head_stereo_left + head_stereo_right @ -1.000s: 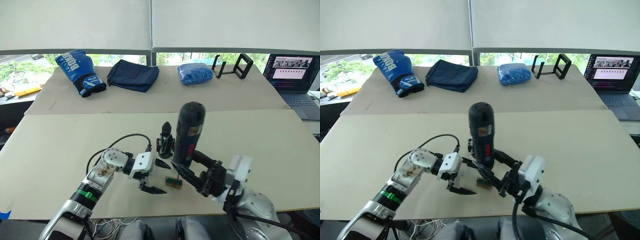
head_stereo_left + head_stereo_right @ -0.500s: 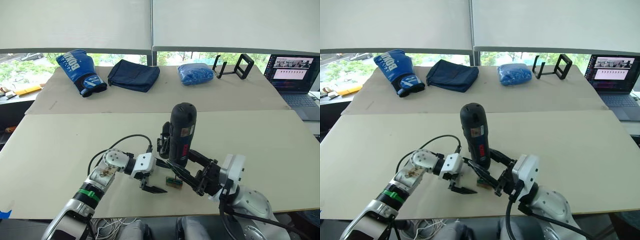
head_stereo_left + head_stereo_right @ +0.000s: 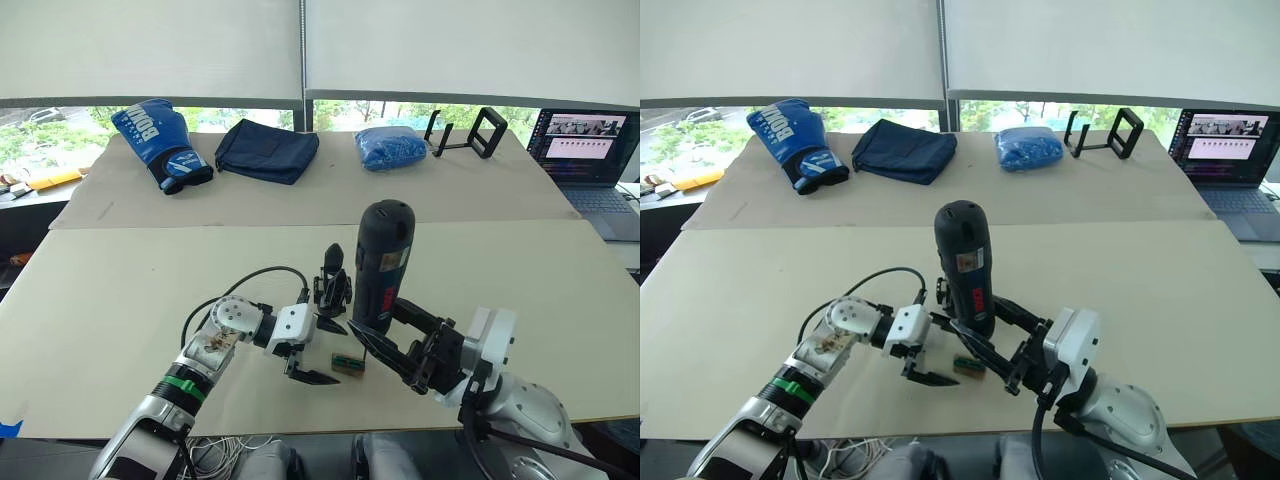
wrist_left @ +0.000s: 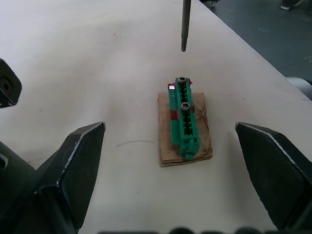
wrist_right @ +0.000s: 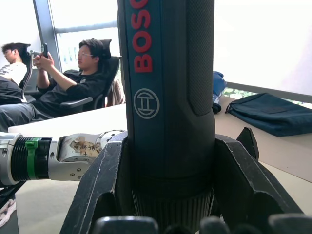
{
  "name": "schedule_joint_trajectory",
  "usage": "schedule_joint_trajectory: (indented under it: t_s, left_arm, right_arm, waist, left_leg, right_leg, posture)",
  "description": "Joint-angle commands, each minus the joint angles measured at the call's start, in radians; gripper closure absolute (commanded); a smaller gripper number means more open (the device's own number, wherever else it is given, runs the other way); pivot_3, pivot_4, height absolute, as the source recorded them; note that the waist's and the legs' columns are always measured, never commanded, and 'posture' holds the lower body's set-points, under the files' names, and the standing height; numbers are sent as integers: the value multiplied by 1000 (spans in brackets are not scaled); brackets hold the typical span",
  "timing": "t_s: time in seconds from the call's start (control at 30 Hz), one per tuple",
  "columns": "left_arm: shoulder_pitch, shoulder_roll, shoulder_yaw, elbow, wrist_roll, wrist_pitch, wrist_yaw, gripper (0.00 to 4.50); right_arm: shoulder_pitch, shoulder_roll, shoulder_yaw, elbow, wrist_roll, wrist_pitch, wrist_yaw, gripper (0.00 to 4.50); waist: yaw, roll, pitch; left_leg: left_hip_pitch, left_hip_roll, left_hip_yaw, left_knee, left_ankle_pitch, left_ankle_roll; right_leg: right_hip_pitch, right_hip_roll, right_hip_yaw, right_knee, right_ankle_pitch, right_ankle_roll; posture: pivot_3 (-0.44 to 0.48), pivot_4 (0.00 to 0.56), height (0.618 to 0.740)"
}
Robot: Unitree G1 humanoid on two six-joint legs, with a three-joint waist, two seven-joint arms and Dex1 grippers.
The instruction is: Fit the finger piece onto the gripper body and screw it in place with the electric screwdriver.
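Note:
My right gripper (image 3: 388, 340) is shut on the electric screwdriver (image 3: 383, 262), a thick black stick held upright with its bit pointing down. The thin bit (image 4: 185, 24) hangs over the table just beyond a small green-and-tan block (image 4: 184, 127). My left gripper (image 3: 325, 352) is open, its fingers (image 4: 73, 165) wide on either side of that block, not touching it. The gripper body (image 3: 332, 285), small and black with a pointed finger standing up, sits on the table just behind my left gripper. A separate finger piece is out of view.
Along the far table lie a blue boxing glove (image 3: 160, 145), a folded navy cloth (image 3: 265, 150), a blue bundle (image 3: 390, 147) and a black stand (image 3: 465, 132). A laptop (image 3: 585, 150) sits at the far right. Seated people (image 5: 63, 83) appear behind the table.
My right gripper swung the screwdriver to the left, then back to the right, keeping it upright. The left gripper stayed open by the green block, shifting only slightly.

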State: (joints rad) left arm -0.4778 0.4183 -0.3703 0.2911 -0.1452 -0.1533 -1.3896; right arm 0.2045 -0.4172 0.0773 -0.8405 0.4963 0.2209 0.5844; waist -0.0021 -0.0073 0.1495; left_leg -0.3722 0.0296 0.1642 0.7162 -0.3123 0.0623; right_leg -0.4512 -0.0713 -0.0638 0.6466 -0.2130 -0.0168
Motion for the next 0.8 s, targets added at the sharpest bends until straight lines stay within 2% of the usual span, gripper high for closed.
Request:
schedule_joint_trajectory:
  t_s: [0.03, 0.8]
  left_arm:
    - [-19, 0, 10, -5, -9, -20, -6, 0]
    - [-23, -5, 11, -13, -13, -20, -7, 0]
  right_arm:
    - [-17, 5, 0, -33, 25, -16, -4, 2603]
    - [-34, -18, 18, -14, 3, -15, -10, 2603]
  waist:
    - [1, 0, 0]
    - [2, 0, 0]
  left_leg:
    - [0, 0, 0, 0, 0, 0]
    - [0, 0, 0, 0, 0, 1]
  right_leg:
    - [0, 0, 0, 0, 0, 0]
    - [0, 0, 0, 0, 0, 0]
  posture:
    - [0, 150, 740]
    - [0, 150, 740]
